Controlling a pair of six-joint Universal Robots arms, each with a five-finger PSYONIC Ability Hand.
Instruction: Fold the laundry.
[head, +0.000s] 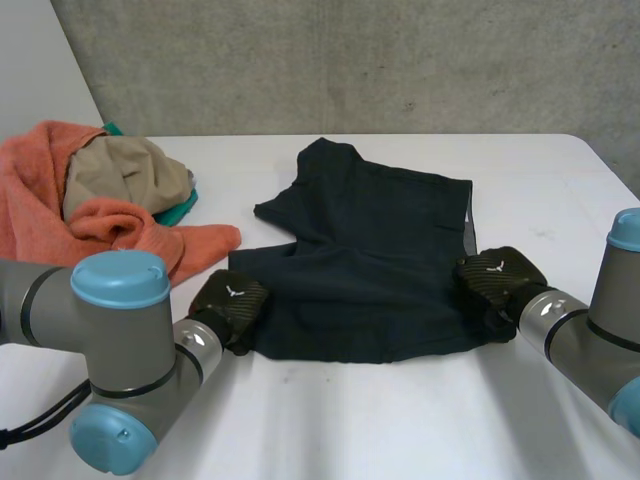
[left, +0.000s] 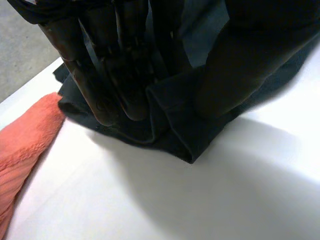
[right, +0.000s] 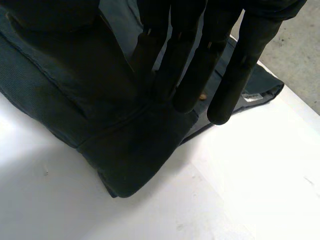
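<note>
- The white table (head: 400, 420) is bare at the near edge. The left arm (head: 120, 350) and the right arm (head: 600, 340) reach in from the two sides.
- The left hand (head: 230, 305) is on the near left corner of the dark blue cloth (head: 370, 260). In the left wrist view its fingers (left: 107, 85) press down on the cloth and the thumb (left: 235, 75) sits on the other side. A little ridge of cloth stands up between them, so I think this hand is pinching the corner.
- The right hand (head: 497, 283) is at the near right corner of the same cloth. It grips the cloth between its thumb and fingers. A small white tag (right: 250, 97) peeks out of the cloth just past this hand.
- The dark blue cloth lies in the middle of the table, between the two hands. It is mostly spread out, but it is bumpy, and its far left part sticks out in a rumpled flap. It is not a neat folded shape yet (it may be shorts or a shirt, I cannot say which).
- Far off on the left side sits a heap: an orange towel (head: 40, 190), a beige cloth (head: 120, 170) on top of it, and a bit of teal cloth (head: 180, 208) under that. None of them looks folded.
- Behind the table is a grey wall (head: 350, 60).
- So the job looks like it is near its start. The blue cloth needs its folds, and then the heap waits its turn.
</note>
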